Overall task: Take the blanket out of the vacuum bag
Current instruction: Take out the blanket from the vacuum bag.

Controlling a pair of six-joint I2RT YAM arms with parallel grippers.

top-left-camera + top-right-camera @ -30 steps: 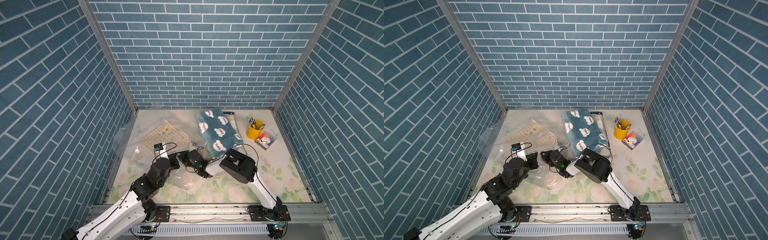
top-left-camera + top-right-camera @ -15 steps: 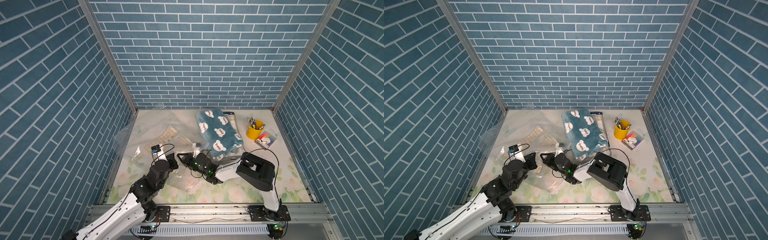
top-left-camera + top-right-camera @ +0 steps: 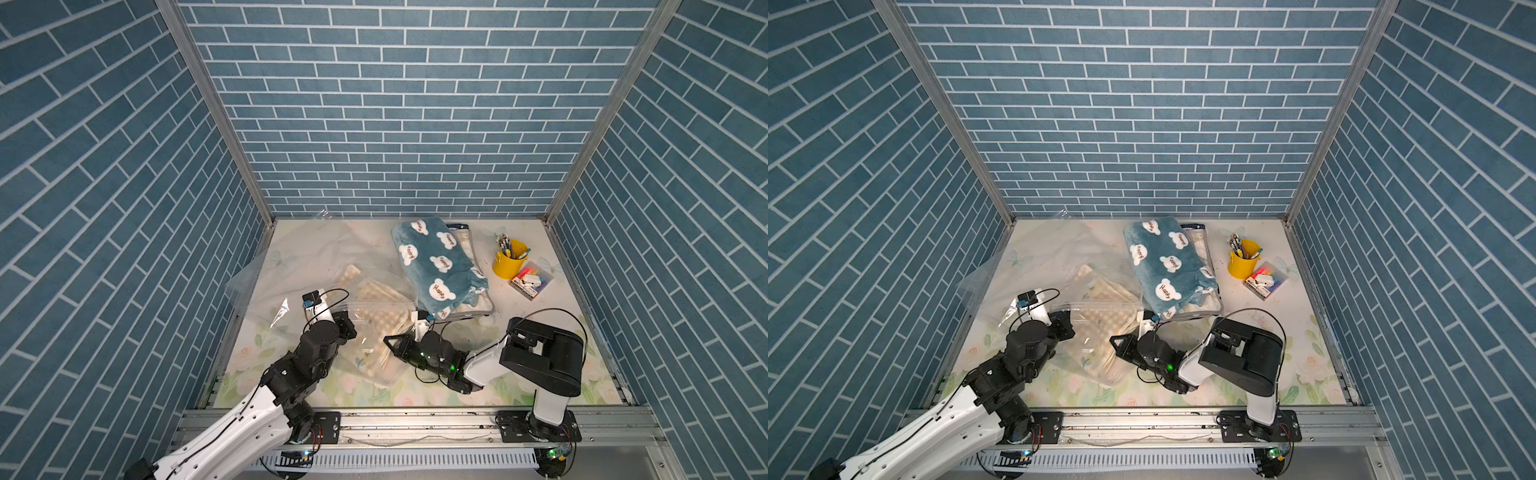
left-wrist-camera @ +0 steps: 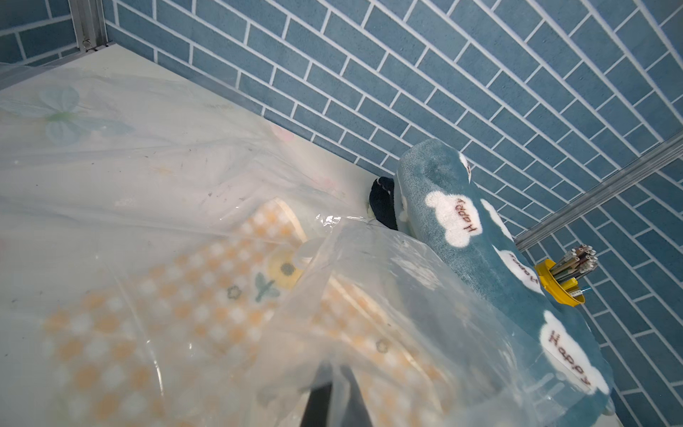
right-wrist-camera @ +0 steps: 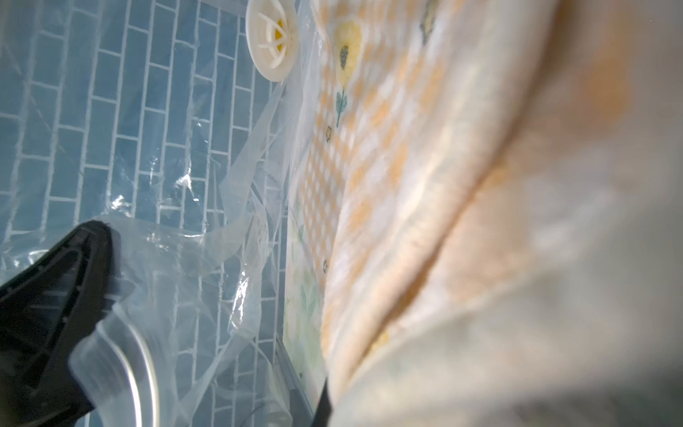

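The vacuum bag (image 3: pixel 307 257) (image 3: pixel 1034 257) lies crumpled over the left half of the table. Its round white valve cap (image 5: pixel 271 37) shows in the right wrist view. The blanket (image 3: pixel 380 320) (image 3: pixel 1100 320), cream with orange checks and small flowers, stretches from inside the bag toward the front edge. My left gripper (image 3: pixel 348 328) (image 4: pixel 338 369) is shut on a fold of the bag's plastic beside the blanket. My right gripper (image 3: pixel 392 347) (image 3: pixel 1119 345) sits at the blanket's front right edge with its jaws barely open. One black finger (image 5: pixel 63 288) is wrapped in film, and blanket cloth (image 5: pixel 406 185) covers the other side.
A blue blanket with white bears (image 3: pixel 436 266) rests on a flat zipped bag (image 3: pixel 465 245) at the back right. A yellow cup of pens (image 3: pixel 509 262) and a small clear box (image 3: pixel 532 282) stand further right. Brick walls close in three sides of the table (image 3: pixel 519 332).
My right gripper has drawn back toward the front right, dragging the blanket forward out of the bag's middle, and its jaws have begun to part. The left gripper has kept its hold.
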